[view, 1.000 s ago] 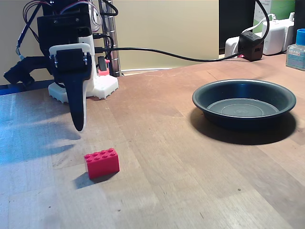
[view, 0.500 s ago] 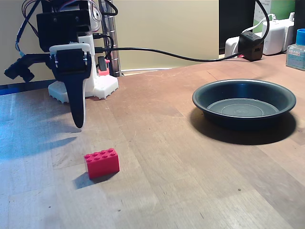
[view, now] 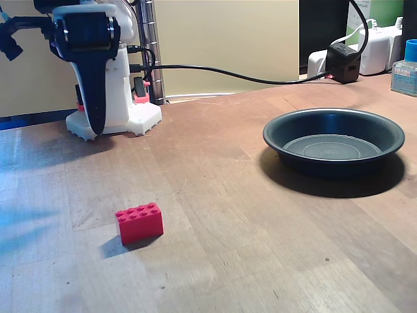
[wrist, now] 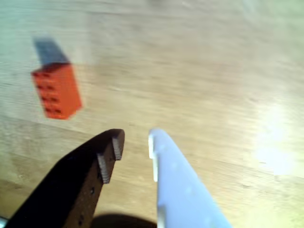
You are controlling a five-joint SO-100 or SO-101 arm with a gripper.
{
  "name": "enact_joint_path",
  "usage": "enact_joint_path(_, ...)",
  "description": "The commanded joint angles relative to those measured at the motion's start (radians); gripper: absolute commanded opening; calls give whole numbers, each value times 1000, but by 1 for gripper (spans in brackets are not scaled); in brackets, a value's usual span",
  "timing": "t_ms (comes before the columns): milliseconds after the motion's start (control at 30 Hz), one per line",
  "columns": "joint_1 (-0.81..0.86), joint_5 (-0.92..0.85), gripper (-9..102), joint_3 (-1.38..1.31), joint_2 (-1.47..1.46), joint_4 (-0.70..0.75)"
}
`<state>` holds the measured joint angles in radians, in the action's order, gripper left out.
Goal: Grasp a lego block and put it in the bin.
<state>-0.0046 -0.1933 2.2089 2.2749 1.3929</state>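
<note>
One red block (view: 139,222), two rows of four studs, flat on wooden table (view: 260,248), well left of bin (view: 333,141) in fixed view. One round dark bin, shallow, flared rim. Gripper (wrist: 134,142) raised, slightly spread, holding nothing, block (wrist: 56,90) at upper left in wrist view. White base (view: 124,114), black cable (view: 228,72) behind

My claw (wrist: 134,140) points down and hangs in the air, nothing between its 2 fingers — a narrow gap parts the tips. In the wrist view, the dark finger (wrist: 85,175) sits left, the white finger (wrist: 178,185) right. In the fixed view my claw (view: 94,127) hangs upper left, tip downward.
</note>
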Motion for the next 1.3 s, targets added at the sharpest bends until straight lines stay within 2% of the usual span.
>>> enact_joint_path(0,2,-23,1,-164,-132,-5)
enact_joint_path(467,-89,-28,1,-491,-525,-5)
enact_joint_path(567,-91,-28,7,-537,-588,-5)
enact_joint_path(733,-91,-28,19,-552,-643,-5)
enact_joint_path(1267,-84,-84,20,-548,-770,-117)
